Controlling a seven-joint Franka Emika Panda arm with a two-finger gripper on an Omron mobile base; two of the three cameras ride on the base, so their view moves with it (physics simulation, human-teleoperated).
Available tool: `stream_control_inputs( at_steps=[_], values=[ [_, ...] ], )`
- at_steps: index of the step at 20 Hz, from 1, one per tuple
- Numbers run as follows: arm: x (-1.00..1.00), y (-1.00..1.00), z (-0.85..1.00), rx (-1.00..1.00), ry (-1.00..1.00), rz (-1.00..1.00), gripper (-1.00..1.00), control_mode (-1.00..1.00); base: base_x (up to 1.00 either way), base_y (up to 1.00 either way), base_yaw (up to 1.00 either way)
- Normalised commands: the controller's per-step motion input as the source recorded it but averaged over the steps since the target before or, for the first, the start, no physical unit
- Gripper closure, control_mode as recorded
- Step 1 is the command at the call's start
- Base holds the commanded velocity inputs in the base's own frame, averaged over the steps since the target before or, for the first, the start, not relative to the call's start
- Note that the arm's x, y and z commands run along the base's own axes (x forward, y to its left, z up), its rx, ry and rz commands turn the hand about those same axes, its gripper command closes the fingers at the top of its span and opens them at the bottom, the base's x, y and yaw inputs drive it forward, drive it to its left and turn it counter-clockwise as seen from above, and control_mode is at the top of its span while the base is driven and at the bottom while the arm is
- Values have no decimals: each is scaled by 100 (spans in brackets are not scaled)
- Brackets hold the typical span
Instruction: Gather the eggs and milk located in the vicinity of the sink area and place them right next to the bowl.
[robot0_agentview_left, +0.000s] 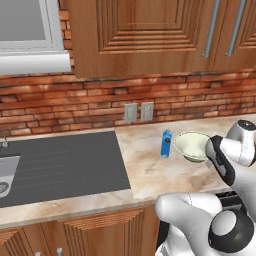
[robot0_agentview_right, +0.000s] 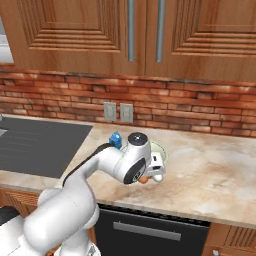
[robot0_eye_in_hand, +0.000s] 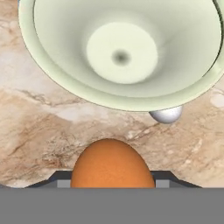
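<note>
My gripper (robot0_eye_in_hand: 111, 178) is shut on the orange-brown egg (robot0_eye_in_hand: 111, 162), held low over the marble counter just in front of the bowl (robot0_eye_in_hand: 122, 48). The white egg (robot0_eye_in_hand: 166, 114) lies on the counter against the bowl's near rim, partly tucked under it. In the right base view the hand hides most of the bowl (robot0_agentview_right: 161, 150), and the orange-brown egg (robot0_agentview_right: 144, 180) peeks out beneath the hand. The blue milk carton (robot0_agentview_left: 166, 143) stands upright just left of the bowl (robot0_agentview_left: 192, 146). The dark grey sink (robot0_agentview_left: 60, 165) lies further left.
A brick wall with two outlets (robot0_agentview_left: 138, 112) runs behind the counter, with wooden cabinets above. Bare marble counter (robot0_agentview_right: 210, 170) stretches to the right of the bowl. A dark appliance front (robot0_agentview_right: 150, 230) sits below the counter edge.
</note>
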Motion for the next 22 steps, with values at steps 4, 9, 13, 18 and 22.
stream_control_inputs(
  at_steps=[4, 9, 13, 18, 22],
  values=[
    [49, -87, 2, 1, 4, 20, 100, -100, 0, 0, 0],
    [35, -62, 5, 2, 0, 27, 100, -100, 0, 0, 0],
    [8, -59, 3, 0, 1, 28, 100, -100, 0, 0, 0],
    [10, -7, -3, 0, 7, 11, 100, -100, 0, 0, 0],
    [28, 0, -40, 0, 19, 10, 100, -100, 0, 0, 0]
  ],
)
